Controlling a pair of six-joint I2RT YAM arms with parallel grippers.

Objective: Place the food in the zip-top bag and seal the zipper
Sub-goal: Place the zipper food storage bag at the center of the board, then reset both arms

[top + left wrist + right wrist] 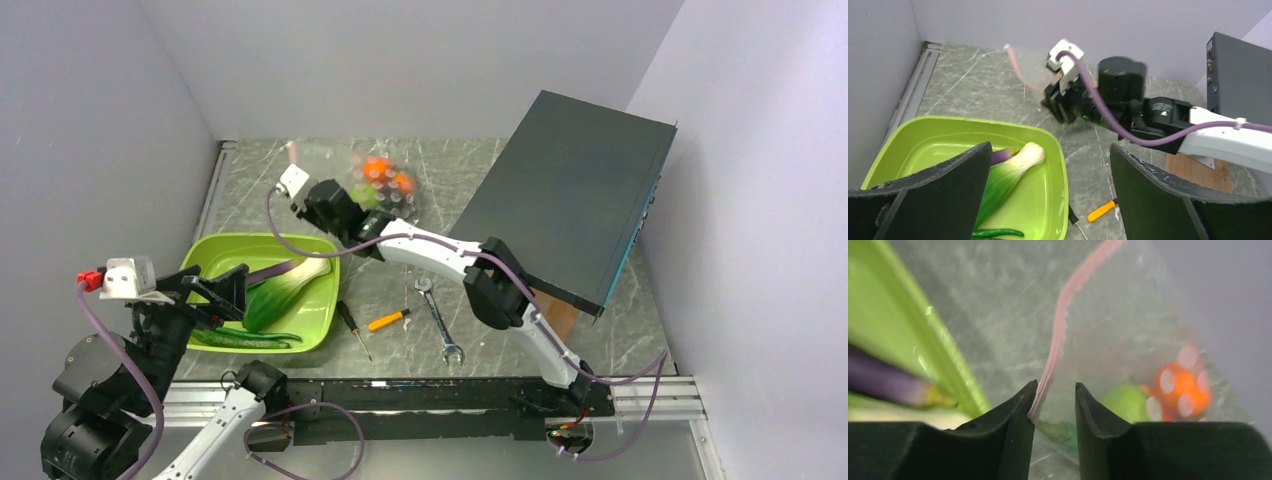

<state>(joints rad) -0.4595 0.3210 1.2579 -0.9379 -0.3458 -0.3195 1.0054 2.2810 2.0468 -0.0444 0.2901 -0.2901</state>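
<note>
The clear zip-top bag (375,185) lies at the back of the table with orange balls (382,170) and a green apple (367,197) inside. Its pink zipper (292,152) runs along the left edge. My right gripper (308,198) is at the zipper's near end. In the right wrist view the jaws (1055,385) stand narrowly apart, with the zipper (1063,315) between them and resting against the left finger. My left gripper (225,295) hangs wide open and empty (1048,147) over the lime-green tray (205,255). The tray holds a green-white leek (285,290), a purple eggplant (270,270) and a green pepper (245,340).
A black screwdriver (352,328), an orange screwdriver (388,320) and a wrench (440,325) lie right of the tray. A large dark panel (570,190) leans on a wooden block (560,315) at the right. Walls close in on the left, back and right.
</note>
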